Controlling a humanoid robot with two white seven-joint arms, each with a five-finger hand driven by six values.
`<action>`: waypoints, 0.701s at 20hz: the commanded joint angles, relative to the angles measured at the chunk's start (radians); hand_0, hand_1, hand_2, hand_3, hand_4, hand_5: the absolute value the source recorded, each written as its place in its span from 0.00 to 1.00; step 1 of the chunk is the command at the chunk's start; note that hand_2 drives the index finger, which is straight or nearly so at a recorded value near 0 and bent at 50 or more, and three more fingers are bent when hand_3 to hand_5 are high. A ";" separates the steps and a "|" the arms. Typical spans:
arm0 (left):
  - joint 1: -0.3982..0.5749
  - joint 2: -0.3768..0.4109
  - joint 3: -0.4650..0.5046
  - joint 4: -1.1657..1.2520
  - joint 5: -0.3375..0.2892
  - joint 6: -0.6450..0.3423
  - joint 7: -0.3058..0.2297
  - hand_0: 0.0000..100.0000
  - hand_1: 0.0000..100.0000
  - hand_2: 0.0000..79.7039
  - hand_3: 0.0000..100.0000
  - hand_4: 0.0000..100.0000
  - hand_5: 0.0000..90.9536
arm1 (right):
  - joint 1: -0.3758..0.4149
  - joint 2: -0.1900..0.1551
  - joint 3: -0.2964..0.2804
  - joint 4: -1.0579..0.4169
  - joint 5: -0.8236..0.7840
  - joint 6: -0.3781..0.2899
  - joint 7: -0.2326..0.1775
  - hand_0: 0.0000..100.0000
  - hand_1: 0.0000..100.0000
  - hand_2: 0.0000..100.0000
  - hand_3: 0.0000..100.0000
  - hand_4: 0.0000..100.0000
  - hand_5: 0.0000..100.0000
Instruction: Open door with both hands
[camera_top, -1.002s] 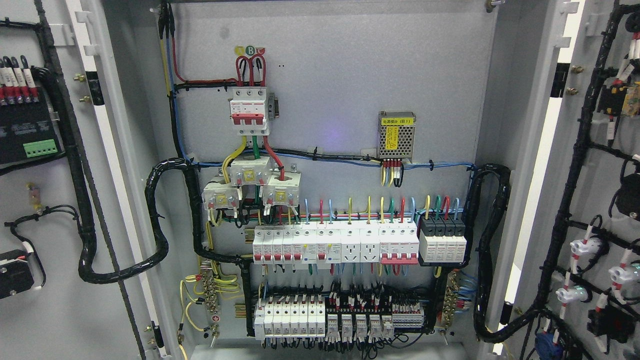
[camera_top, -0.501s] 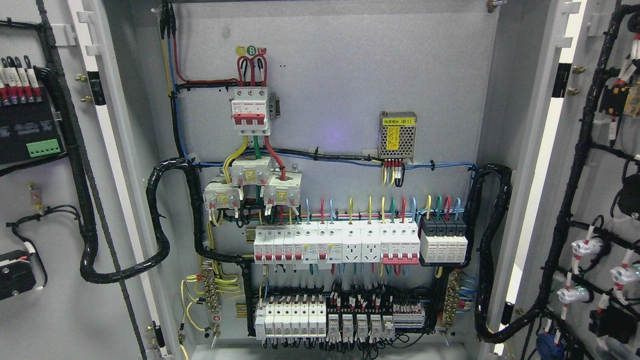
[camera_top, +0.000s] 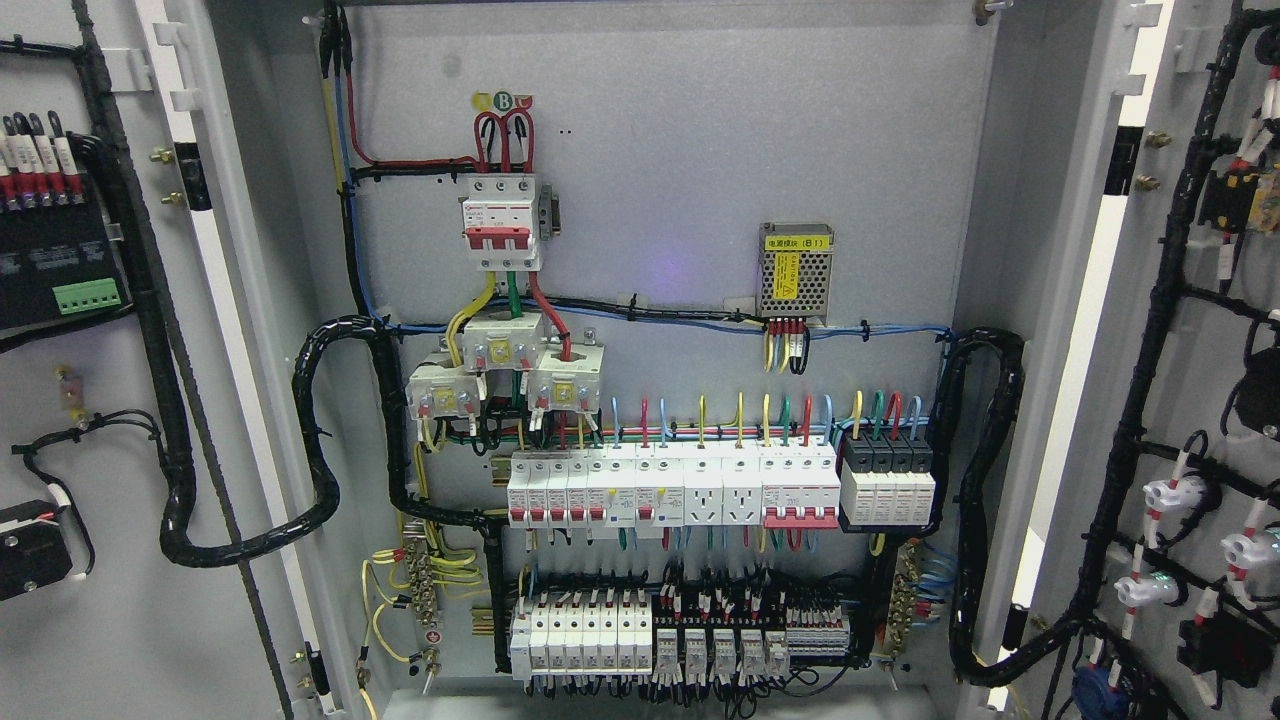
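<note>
Head view, cabinet: you are looking straight into a grey electrical cabinet (camera_top: 660, 120) with both doors swung wide.
Left door: the left door (camera_top: 100, 620) stands open at the picture's left, its inner face toward you, carrying a black module with a green terminal strip (camera_top: 85, 296) and a thick black cable loom (camera_top: 150, 330).
Right door: the right door (camera_top: 1215, 400) stands open at the picture's right, its inner face lined with black cabling and small white lamp backs (camera_top: 1170, 493).
Back panel, top: a white three-pole breaker with a red bar (camera_top: 497, 222) sits upper left of centre, red wires looping above it.
Back panel, middle: a perforated metal power supply with a yellow label (camera_top: 796, 268) hangs to the right; three white square blocks (camera_top: 505, 370) cluster below the breaker.
Back panel, lower: a row of white breakers and sockets (camera_top: 670, 488) runs across, with a second row of small breakers (camera_top: 580, 640) beneath it.
Side looms: black wrapped cable bundles curve from each door into the cabinet, left (camera_top: 320, 450) and right (camera_top: 985, 500).
Robot hand: you have neither robot hand nor arm in this picture, so whether each is released or clenched cannot be told.
</note>
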 joint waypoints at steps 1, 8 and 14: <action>0.061 -0.105 -0.218 -0.080 -0.109 -0.013 0.003 0.00 0.00 0.00 0.00 0.03 0.00 | 0.003 0.007 0.202 0.151 0.054 -0.479 -0.002 0.11 0.00 0.00 0.00 0.00 0.00; 0.174 -0.261 -0.337 -0.075 -0.333 -0.009 0.004 0.00 0.00 0.00 0.00 0.03 0.00 | 0.022 0.067 0.301 0.378 0.165 -0.478 -0.004 0.11 0.00 0.00 0.00 0.00 0.00; 0.256 -0.333 -0.418 0.023 -0.457 -0.001 0.024 0.00 0.00 0.00 0.00 0.03 0.00 | 0.112 0.120 0.301 0.531 0.162 -0.479 -0.007 0.11 0.00 0.00 0.00 0.00 0.00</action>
